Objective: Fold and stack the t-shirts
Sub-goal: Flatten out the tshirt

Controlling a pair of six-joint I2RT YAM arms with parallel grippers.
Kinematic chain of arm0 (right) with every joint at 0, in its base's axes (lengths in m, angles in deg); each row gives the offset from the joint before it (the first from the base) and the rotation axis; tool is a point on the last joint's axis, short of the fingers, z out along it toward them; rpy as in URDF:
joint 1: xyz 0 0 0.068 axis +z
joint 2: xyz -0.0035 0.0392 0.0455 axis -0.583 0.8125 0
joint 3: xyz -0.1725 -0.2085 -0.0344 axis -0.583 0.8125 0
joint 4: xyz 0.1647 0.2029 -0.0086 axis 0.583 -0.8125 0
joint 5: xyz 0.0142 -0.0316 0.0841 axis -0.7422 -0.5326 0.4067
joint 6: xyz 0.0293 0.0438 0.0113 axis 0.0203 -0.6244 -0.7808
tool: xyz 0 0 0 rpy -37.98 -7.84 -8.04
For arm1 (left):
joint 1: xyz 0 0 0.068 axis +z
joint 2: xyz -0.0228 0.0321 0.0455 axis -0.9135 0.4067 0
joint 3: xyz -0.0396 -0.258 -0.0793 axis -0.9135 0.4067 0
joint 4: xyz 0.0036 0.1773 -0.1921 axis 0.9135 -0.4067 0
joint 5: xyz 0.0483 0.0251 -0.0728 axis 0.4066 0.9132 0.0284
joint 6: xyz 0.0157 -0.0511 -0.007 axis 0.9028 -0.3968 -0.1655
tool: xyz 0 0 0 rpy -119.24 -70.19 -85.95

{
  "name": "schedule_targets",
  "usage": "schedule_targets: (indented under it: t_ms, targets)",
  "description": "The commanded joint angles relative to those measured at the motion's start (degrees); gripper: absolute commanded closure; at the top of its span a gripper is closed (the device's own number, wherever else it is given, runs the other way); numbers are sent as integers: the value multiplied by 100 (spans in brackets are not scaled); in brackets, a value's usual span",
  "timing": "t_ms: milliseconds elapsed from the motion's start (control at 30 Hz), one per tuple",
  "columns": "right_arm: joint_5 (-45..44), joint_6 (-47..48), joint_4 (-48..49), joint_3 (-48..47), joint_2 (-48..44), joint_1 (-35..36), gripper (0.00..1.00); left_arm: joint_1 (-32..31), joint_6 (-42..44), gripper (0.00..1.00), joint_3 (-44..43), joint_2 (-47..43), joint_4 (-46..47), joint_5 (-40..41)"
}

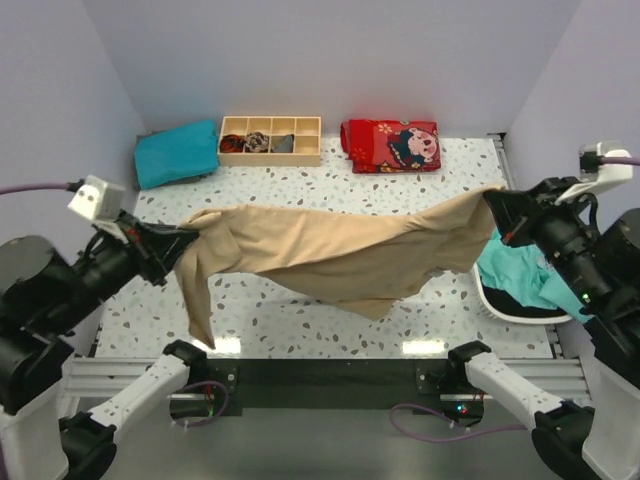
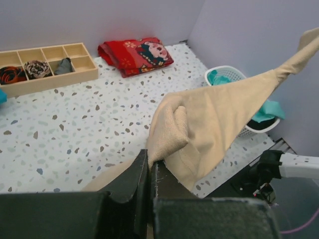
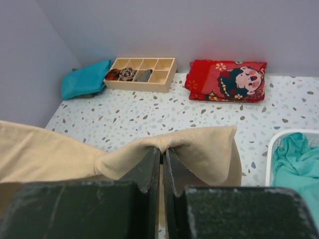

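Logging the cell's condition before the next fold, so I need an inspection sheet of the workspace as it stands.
Surface: speckled table, no spills seen.
Job's things: tan t-shirt stretched in the air between the arms, its left part hanging low; folded teal t-shirt at far left; more teal cloth in the white basket at right.
Clutter: wooden divider box holding small items; folded red printed cloth.
Grippers: left gripper and right gripper each shut on the tan t-shirt.
Cables: purple cables at both wrists and near the bases.
Surroundings: plain lavender walls.
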Motion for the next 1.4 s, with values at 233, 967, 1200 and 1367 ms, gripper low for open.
schedule_targets:
  t_ms: [233, 967, 1200, 1367]
  targets:
    - [-613, 428, 526, -251, 1252, -4, 100, -7, -590, 100, 1189, 69, 774, -273]
    - [-675, 437, 2989, 595, 5287, -22, 100, 1399, -495, 76, 2573, 6085, 5772, 1352]
    - [-692, 595, 3077, 612, 5499, -57, 100, 1943, 76, 8, 2414, 6133, 6518, 2901]
    - [-613, 595, 3024, 594, 5552, -57, 100, 2042, 104, 2, 1903, 6116, 5447, 2401]
